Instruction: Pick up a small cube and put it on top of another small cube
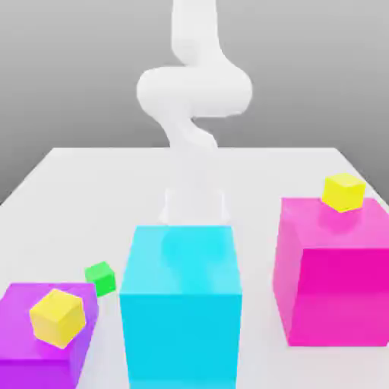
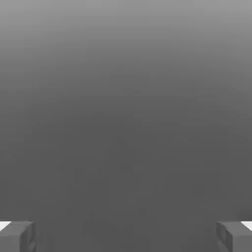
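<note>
At the exterior view's left, a small yellow cube (image 1: 58,318) sits on the purple block (image 1: 45,319), a small green cube (image 1: 100,279) just beyond. Far right, another yellow cube (image 1: 343,192) tops the pink block (image 1: 334,273). Behind the large cyan block (image 1: 182,311) stands the arm's base; the hand's (image 1: 194,211) fingers, out of that view, stand apart.

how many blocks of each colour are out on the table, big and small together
yellow: 2, small cubes
green: 1, small cube
cyan: 1, large block
magenta: 1, large block
purple: 1, large block
total: 6
</note>
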`<state>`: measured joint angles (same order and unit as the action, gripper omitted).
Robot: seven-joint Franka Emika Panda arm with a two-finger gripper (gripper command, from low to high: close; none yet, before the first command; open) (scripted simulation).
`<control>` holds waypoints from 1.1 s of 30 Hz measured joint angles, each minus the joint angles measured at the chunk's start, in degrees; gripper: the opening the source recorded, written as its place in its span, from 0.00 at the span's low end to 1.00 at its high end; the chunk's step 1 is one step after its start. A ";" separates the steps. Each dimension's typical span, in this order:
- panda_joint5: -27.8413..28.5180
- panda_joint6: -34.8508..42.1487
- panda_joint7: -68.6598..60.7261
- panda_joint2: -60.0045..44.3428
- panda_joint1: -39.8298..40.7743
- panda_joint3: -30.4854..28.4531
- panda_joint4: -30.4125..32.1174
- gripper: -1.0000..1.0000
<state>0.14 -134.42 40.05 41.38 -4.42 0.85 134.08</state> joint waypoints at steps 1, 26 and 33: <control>0.05 -1.29 -2.87 -2.25 -2.15 0.43 1.08 0.50; 3.13 -26.98 -57.05 -45.97 -40.10 12.45 21.36 0.50; 10.27 -36.34 -51.90 -58.19 -45.88 5.22 20.06 0.00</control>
<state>10.41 -170.75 -11.85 -16.81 -50.30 6.07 154.15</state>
